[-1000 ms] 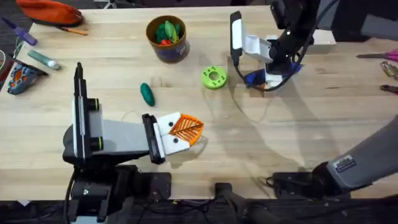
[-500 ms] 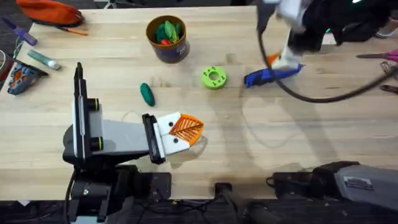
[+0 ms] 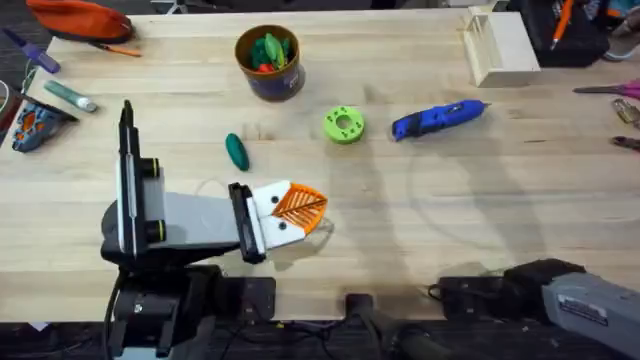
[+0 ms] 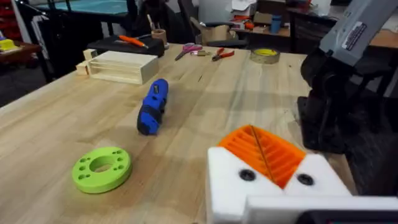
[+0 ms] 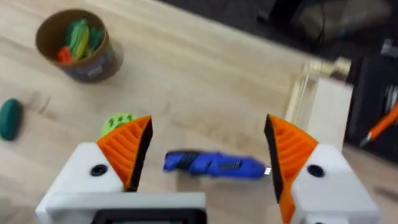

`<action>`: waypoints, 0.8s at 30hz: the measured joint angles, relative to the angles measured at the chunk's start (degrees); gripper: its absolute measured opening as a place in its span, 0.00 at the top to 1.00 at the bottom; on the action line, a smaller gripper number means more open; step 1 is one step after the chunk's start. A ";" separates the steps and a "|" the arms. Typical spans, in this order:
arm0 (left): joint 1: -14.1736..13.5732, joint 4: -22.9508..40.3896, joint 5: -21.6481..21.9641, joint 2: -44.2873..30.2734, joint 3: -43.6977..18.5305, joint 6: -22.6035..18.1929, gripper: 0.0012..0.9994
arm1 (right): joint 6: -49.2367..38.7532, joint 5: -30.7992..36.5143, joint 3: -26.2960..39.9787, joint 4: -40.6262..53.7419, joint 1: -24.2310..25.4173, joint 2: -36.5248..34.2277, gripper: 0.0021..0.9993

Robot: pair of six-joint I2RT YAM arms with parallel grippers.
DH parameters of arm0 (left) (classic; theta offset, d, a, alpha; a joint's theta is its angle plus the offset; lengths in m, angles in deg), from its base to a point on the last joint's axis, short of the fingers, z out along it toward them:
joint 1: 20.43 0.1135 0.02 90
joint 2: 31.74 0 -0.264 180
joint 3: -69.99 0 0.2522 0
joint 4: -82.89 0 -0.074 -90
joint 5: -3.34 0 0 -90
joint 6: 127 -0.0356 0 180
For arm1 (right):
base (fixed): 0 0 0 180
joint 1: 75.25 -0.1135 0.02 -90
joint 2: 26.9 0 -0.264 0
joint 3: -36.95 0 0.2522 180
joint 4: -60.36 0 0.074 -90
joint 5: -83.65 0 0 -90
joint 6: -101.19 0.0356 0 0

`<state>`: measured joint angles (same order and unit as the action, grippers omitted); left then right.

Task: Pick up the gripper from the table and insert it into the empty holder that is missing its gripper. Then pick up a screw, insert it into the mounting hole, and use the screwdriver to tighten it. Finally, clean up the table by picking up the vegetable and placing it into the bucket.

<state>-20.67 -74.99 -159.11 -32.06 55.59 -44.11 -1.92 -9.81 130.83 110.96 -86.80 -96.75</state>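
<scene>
The blue screwdriver (image 3: 438,118) lies flat on the table at the back right, next to a lime-green disc (image 3: 344,124). My right gripper (image 5: 208,140) hovers open high above the screwdriver (image 5: 214,165), with its orange pads far apart. The dark green vegetable (image 3: 236,151) rests alone on the table in front of the bucket (image 3: 268,60), which holds toy vegetables. My left gripper (image 3: 292,208) lies low near the table's front, shut, with its orange pads (image 4: 264,149) pressed together. The gripper finger is fitted in its holder on my left gripper, with the screw in its mounting hole.
A pale wooden box (image 3: 498,45) stands at the back right. An orange pouch (image 3: 80,18) and pens lie at the back left, and hand tools (image 3: 625,100) along the right edge. The right arm's base (image 3: 570,300) sits at the front right.
My right gripper was down at the screwdriver, then rose and left the overhead view. The screwdriver now lies free, in about the same spot. The left arm has not moved.
</scene>
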 joint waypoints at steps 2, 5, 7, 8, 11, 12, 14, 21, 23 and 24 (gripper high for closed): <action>0.01 0.00 0.00 0.00 0.00 0.02 0.99 | 4.88 1.31 0.00 5.33 0.00 2.03 0.02; 0.01 0.00 0.00 0.00 0.00 0.02 0.99 | 9.82 2.66 0.00 12.24 0.00 5.97 0.02; 0.01 0.00 0.00 0.00 0.00 0.00 0.99 | 12.58 4.30 0.00 16.39 0.00 9.61 0.02; 0.01 0.00 0.00 0.02 0.00 0.00 0.99 | 13.78 5.12 0.00 18.12 0.00 11.34 0.02; 0.01 0.00 0.00 0.00 0.00 0.02 0.99 | 18.51 7.40 -3.54 21.25 0.00 20.98 0.02; 0.01 0.00 0.00 0.00 0.00 0.00 0.99 | 19.39 7.68 -5.36 21.42 0.00 22.97 0.02; 0.01 0.00 0.00 0.00 0.00 0.00 0.99 | 20.84 8.12 -9.44 21.09 0.00 26.33 0.01; 0.01 0.00 -0.01 0.00 0.00 -0.19 0.67 | 23.14 8.41 -22.61 20.44 0.00 32.44 0.01; 0.01 0.00 -0.02 0.00 0.00 -0.17 0.37 | 23.68 8.41 -24.64 20.38 0.00 32.57 0.01; 0.01 0.00 0.00 0.00 0.00 -0.17 0.19 | 24.02 8.42 -25.38 20.40 0.00 32.55 0.01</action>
<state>-20.66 -74.99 -159.11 -32.06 55.59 -44.29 22.10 -1.39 105.45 131.36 -86.80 -64.20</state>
